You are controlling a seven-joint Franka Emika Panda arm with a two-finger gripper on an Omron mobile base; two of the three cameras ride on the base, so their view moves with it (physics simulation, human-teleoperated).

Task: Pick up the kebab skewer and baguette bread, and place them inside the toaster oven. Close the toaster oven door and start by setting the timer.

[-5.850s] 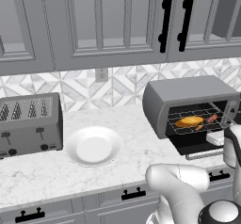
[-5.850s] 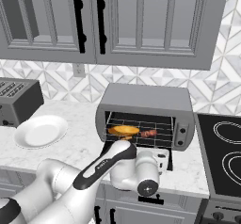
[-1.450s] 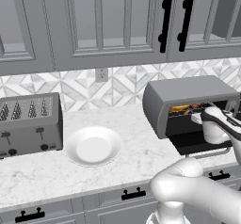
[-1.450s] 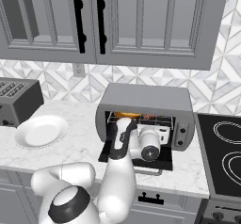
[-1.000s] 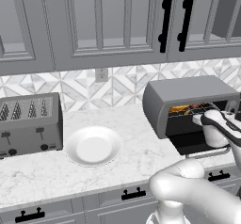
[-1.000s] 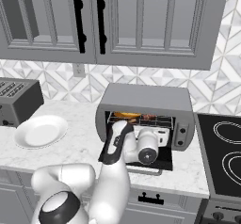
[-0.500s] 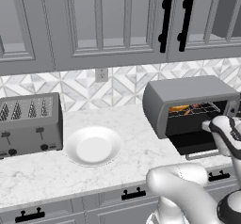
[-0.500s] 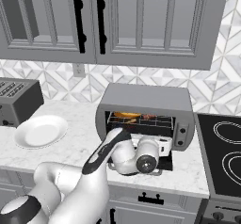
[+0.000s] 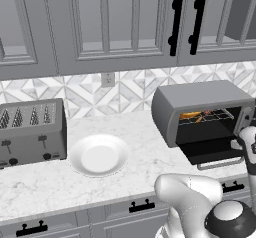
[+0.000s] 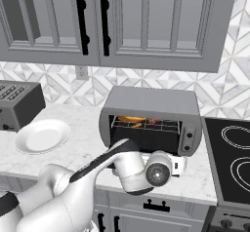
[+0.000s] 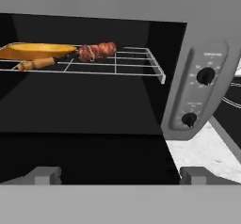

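Jaws spread empty, well short of the kebab skewer [image 11: 75, 54] on the rack.

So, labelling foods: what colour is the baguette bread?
Golden-orange baguette bread, clearest in the hand view.

A: What lies ahead of the fingers [image 11: 46, 175]?

B: The toaster oven [image 11: 141, 11] mouth, open. Below its wire rack [image 11: 117, 68] the dark cavity is free; the toaster oven door [image 11: 84, 159] lies flat just beyond the fingertips.

A: And the obstacles?

B: The baguette bread [image 11: 37, 51] and the kebab skewer [image 11: 89, 52] occupy the rack's far left, above the fingers. The knob panel [image 11: 195, 91] walls off the right. The gap between rack and roof is shallow.
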